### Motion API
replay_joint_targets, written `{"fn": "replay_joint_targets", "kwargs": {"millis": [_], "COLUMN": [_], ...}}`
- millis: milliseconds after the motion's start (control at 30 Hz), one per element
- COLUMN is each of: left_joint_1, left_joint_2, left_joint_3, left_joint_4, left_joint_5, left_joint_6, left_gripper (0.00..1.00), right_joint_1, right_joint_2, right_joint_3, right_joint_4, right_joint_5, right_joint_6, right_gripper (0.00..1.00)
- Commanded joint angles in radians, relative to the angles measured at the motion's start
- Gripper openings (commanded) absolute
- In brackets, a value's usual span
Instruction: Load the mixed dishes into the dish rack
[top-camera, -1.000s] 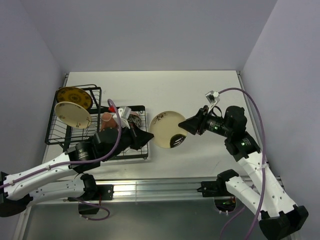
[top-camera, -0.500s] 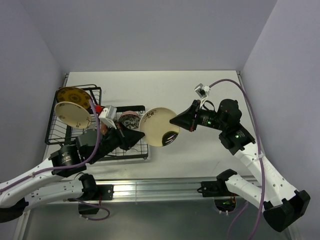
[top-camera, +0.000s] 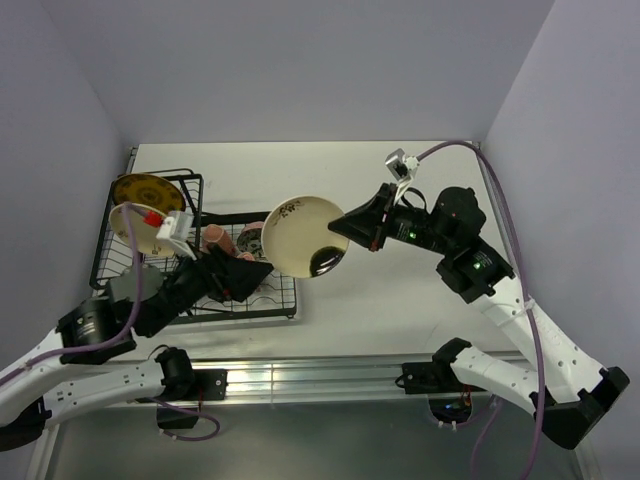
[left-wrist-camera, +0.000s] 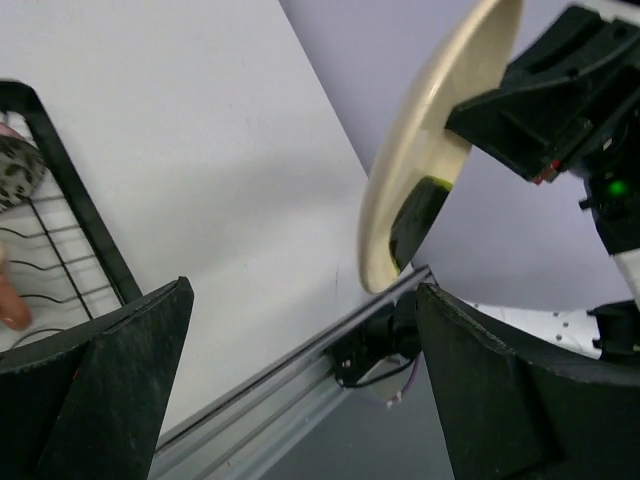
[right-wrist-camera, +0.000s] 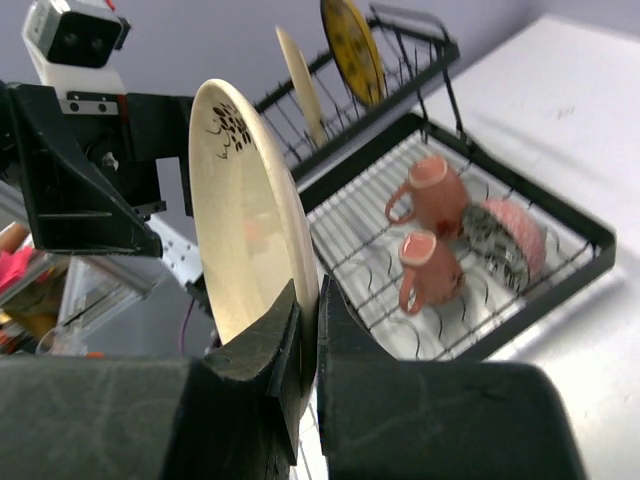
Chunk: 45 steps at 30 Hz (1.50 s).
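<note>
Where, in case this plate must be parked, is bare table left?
Bare: the table's far strip behind the dish rack and right gripper; the near stretch between rack and right arm. Crowded: the rack's tray, holding two mugs and a bowl, left gripper above.

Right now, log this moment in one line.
right hand: shut on cream plate | left hand: open, empty | rack: yellow plate, second cream plate, mugs, bowl

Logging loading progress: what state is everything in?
held cream plate: airborne, unracked
right gripper: shut on it
left gripper: open, empty
other cream plate: upright, racked
mustard plate: upright, racked
mugs: upside down in rack
bowl: on its side in rack
</note>
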Motion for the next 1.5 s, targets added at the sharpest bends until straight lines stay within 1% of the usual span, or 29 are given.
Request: {"fn": "replay_joint_targets", "kwargs": {"millis": [0,67,100,133,200,233,300,333,367,400,500,567,733,767,900,1000,1100,1200,1333,1467], "left_joint_1": [-0.004,-0.004,-0.004,-0.004,-0.004,-0.004,-0.004,-0.004,-0.004,-0.004,-0.004,-0.004,-0.004,-0.004,-0.004,-0.004,-0.004,-0.004,-0.004,-0.004], "left_joint_2": [-0.06,-0.086,-0.091,-0.095,-0.094,-0.089,-0.062,-0.051,-0.051,-0.052,-0.084,-0.121,-0.202,-0.209,-0.235,-0.267,-0.275,-0.266,-0.264,-0.288], "left_joint_3": [0.107,0.174,0.2,0.255,0.311,0.361,0.411,0.449,0.46,0.464,0.452,0.426,0.356,0.348,0.33,0.303,0.309,0.337,0.34,0.311], "left_joint_4": [-0.078,-0.092,-0.093,-0.084,-0.053,-0.034,0.025,0.04,0.084,0.111,0.204,0.246,0.336,0.339,0.323,0.356,0.39,0.41,0.428,0.421], "left_joint_5": [-0.171,-0.225,-0.28,-0.306,-0.341,-0.357,-0.358,-0.351,-0.342,-0.328,-0.276,-0.227,-0.148,-0.144,-0.138,-0.124,-0.081,-0.039,-0.081,-0.257], "left_joint_6": [0.026,0.069,0.088,0.132,0.193,0.256,0.315,0.359,0.381,0.414,0.448,0.454,0.445,0.436,0.399,0.398,0.411,0.41,0.399,0.35], "left_gripper": [0.99,0.99,0.99,0.99,0.99,0.99,0.99,0.99,0.99,0.99,0.99,0.99,0.99,0.99,0.99,0.99,0.99,0.99,0.99,0.99], "right_joint_1": [0.052,0.078,0.089,0.105,0.165,0.188,0.257,0.282,0.306,0.36,0.432,0.489,0.573,0.596,0.65,0.679,0.701,0.718,0.742,0.75], "right_joint_2": [0.005,0.026,0.036,0.052,0.079,0.112,0.157,0.204,0.226,0.247,0.341,0.41,0.61,0.635,0.753,0.836,0.896,0.935,0.997,1.024], "right_joint_3": [0.13,0.162,0.185,0.199,0.245,0.26,0.321,0.343,0.364,0.404,0.487,0.531,0.76,0.823,0.953,1.038,1.078,1.076,1.099,1.078], "right_joint_4": [0.016,-0.003,-0.003,-0.009,-0.017,-0.018,-0.018,-0.018,-0.015,-0.009,0.0,0.006,-0.072,-0.084,-0.135,-0.164,-0.158,-0.126,-0.094,-0.04], "right_joint_5": [0.17,0.215,0.241,0.294,0.344,0.387,0.422,0.447,0.497,0.528,0.614,0.654,0.712,0.715,0.741,0.752,0.76,0.764,0.775,0.781], "right_joint_6": [-0.076,-0.108,-0.118,-0.155,-0.198,-0.236,-0.276,-0.312,-0.33,-0.373,-0.431,-0.493,-0.608,-0.619,-0.686,-0.718,-0.753,-0.798,-0.861,-0.915], "right_gripper": [0.0,0.0,0.0,0.0,0.0,0.0,0.0,0.0,0.0,0.0,0.0,0.0,0.0,0.0,0.0,0.0,0.0,0.0,0.0,0.0]}}
